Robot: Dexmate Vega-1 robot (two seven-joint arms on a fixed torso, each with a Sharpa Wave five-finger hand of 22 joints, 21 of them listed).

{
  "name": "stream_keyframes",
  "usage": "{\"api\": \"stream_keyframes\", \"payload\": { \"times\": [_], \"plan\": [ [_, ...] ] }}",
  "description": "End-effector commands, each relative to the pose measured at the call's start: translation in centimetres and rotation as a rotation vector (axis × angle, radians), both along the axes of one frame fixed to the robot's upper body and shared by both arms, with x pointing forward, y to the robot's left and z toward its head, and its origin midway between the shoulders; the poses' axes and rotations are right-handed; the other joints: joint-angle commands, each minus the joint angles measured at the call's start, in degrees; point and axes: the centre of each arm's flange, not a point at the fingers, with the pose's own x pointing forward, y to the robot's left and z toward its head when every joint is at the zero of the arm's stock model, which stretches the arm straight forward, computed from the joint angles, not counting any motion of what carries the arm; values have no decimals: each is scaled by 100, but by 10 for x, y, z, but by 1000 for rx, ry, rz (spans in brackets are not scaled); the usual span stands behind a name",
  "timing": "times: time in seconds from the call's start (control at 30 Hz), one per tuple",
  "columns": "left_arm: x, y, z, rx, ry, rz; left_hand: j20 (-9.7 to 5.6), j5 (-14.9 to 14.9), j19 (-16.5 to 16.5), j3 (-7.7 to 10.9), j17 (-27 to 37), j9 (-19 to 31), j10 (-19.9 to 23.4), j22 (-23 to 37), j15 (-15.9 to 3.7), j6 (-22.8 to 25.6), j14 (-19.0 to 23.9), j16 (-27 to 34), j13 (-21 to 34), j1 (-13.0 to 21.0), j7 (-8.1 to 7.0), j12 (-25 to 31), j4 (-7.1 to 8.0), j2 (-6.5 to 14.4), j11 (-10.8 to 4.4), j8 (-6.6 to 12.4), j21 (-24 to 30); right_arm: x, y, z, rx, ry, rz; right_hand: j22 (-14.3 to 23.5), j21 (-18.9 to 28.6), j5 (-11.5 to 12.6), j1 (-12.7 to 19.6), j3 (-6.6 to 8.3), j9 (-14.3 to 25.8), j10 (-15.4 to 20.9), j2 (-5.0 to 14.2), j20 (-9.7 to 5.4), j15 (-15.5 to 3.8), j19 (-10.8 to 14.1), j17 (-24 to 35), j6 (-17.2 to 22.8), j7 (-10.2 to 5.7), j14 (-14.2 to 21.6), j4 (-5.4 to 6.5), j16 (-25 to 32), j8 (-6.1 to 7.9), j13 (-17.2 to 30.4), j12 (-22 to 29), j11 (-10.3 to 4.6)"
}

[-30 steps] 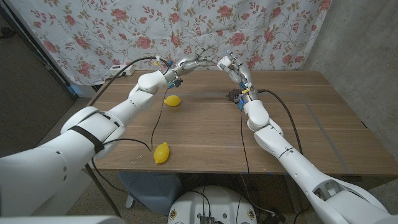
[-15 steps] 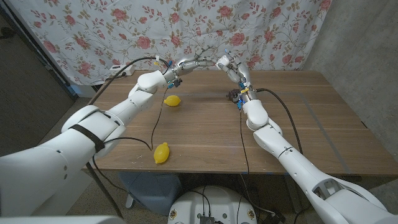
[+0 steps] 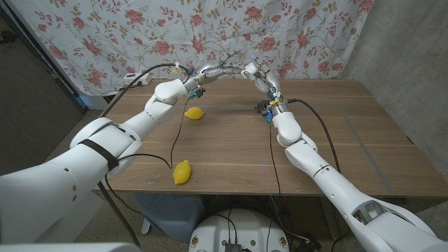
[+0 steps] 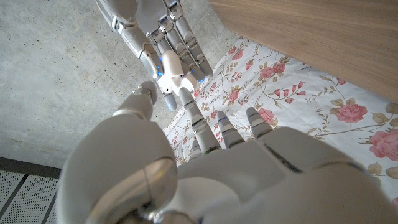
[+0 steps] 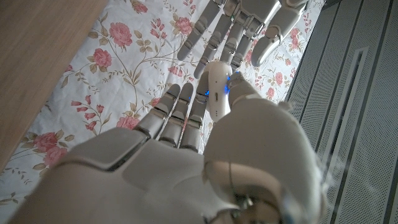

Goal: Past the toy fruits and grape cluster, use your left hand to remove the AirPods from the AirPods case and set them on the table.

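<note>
Your left hand (image 3: 212, 71) is raised at the far edge of the table (image 3: 364, 140), fingers reaching into the white AirPods case (image 4: 176, 79); whether it has an AirPod pinched yet, you cannot tell. Right of it, your right hand (image 3: 253, 72) grips that case, steadying it. 2 lemons (image 3: 194, 113) lie nearer, grapes (image 3: 262, 107) right.

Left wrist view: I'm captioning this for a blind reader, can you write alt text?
The left hand reaches toward the right hand, which holds a small white AirPods case with a blue light between its fingers. Behind them are floral cloth, a grey wall and a wooden table.
</note>
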Motion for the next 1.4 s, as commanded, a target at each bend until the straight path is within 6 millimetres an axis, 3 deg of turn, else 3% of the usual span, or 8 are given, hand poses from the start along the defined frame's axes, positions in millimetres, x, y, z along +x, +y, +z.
{"api": "stream_keyframes", "payload": {
  "times": [0.03,0.23,0.93,1.13,1.4],
  "plan": [
    [0,-2,-2,-7,12,-6,39,39,32,59,18,19,113,6,12,82,97,55,26,-24,12,41,17,46,12,5,-3,-2,-1,0,-11,-17,-6,-5,-15,32,28,-10,9,1073,15,4,-1066,-8,11,21,-2,10,11,-16,9,34,5,-1040],
    [0,-2,-3,0,11,-2,23,92,77,129,15,18,324,6,-68,175,189,77,32,-14,-4,99,1,95,23,15,12,-3,-2,-1,1,-15,-7,-5,-18,31,23,-15,8,1081,13,9,-1063,-6,12,23,-3,13,13,-18,10,41,-4,-1041],
    [2,-10,-4,17,28,-9,24,213,151,334,-16,19,306,0,-104,262,242,47,42,263,-8,28,-139,147,-71,-1,30,-2,-3,-1,-9,-23,-4,-6,-32,29,14,-27,7,1117,9,10,-1066,-5,10,22,-2,25,11,-31,9,56,-39,-1040],
    [2,-11,-7,7,45,-23,26,209,169,324,-12,21,351,-2,-140,269,256,52,48,283,-7,35,-117,158,-82,-5,33,-1,-2,-3,-13,-21,-4,-6,-35,30,17,-26,7,1117,10,0,-1069,-8,9,24,-3,27,8,-35,10,60,-46,-1040],
    [1,-10,-9,-19,51,-25,11,110,188,170,21,25,422,-8,-196,346,326,89,75,148,-27,53,-29,82,-89,10,27,-1,-2,-3,-9,-15,-6,-6,-38,29,19,-27,7,1113,11,6,-1068,-5,8,27,-3,27,7,-41,10,64,-61,-1038]
  ]
}}
